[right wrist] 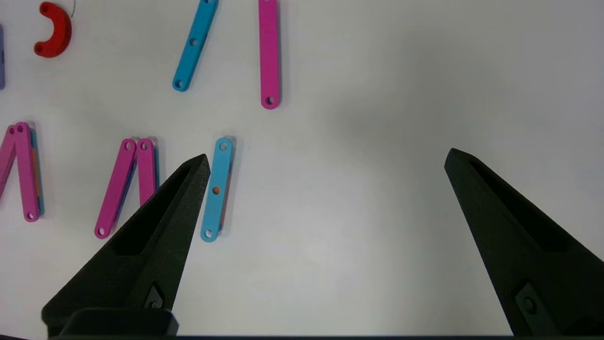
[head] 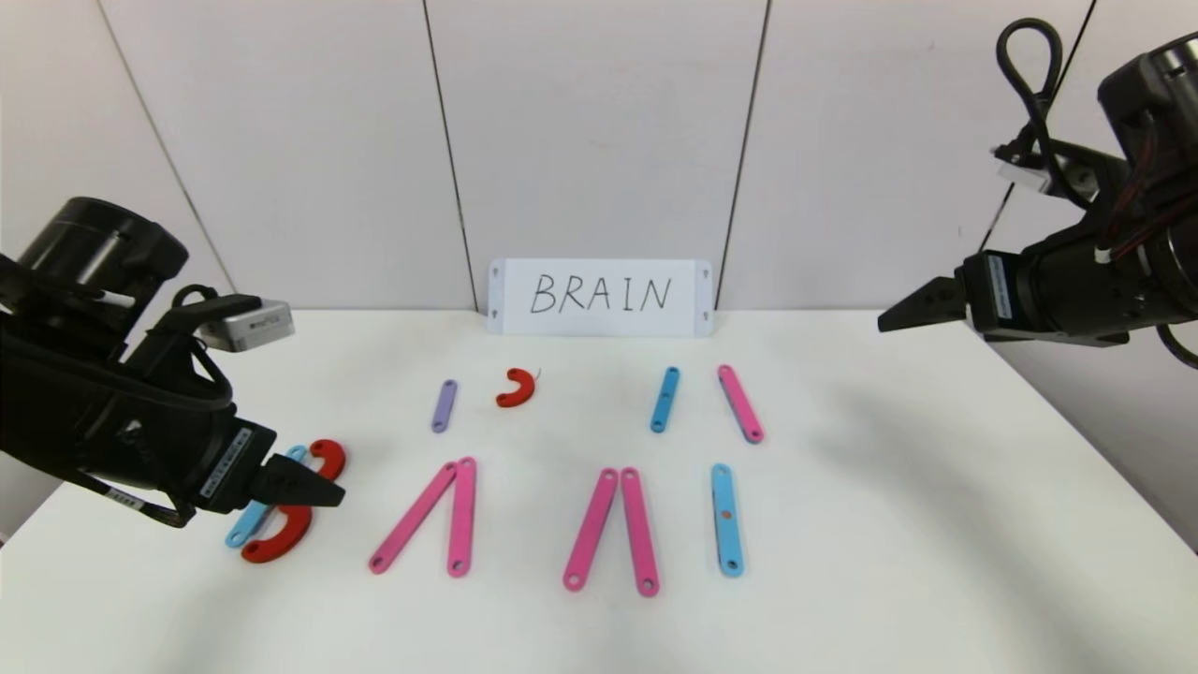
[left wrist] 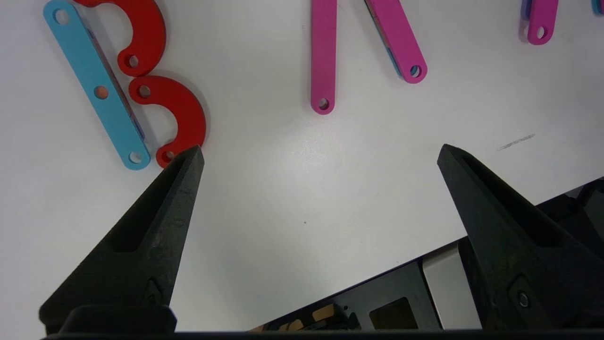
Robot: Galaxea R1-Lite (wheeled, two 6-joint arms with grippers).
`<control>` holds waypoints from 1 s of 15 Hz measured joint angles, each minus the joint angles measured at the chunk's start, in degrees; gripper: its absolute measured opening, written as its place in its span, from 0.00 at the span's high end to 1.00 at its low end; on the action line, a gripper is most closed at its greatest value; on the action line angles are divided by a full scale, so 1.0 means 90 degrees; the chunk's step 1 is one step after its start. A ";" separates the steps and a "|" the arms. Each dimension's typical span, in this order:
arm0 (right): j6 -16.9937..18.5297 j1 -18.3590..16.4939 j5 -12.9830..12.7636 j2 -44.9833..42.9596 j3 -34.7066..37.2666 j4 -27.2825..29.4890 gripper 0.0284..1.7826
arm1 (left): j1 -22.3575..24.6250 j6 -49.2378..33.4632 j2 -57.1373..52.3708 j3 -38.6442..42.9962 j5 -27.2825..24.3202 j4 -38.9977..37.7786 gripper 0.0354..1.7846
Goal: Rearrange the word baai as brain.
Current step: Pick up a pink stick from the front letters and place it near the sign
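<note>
The left gripper (head: 314, 489), released and empty, hangs well above the table, on the near side of the B (head: 281, 505); descending carelessly may scatter its 2 red curves (left wrist: 155, 66).

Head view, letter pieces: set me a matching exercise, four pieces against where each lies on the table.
Pieces
1. purple strip
2. small red curve
3. B of blue strip and two red curves
4. lone blue strip with orange hole

Places
A. front row, behind the left gripper
B. back row, just left of the small red curve
C. front row, farthest toward the robot's right
D. back row, below the white BRAIN card

Pairs: 1-B, 2-D, 3-A, 4-C
</note>
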 joint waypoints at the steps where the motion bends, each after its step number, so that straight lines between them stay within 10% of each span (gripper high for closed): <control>1: -0.0023 -0.0020 -0.0009 0.0042 0.0093 0.0000 0.02 | -0.0028 0.0000 0.0096 0.0012 0.0009 -0.0005 0.03; 15: -0.0978 -0.0110 -0.0465 0.0022 0.0727 0.0138 0.02 | -0.0381 0.0099 0.1075 0.0153 0.0171 -0.0153 0.03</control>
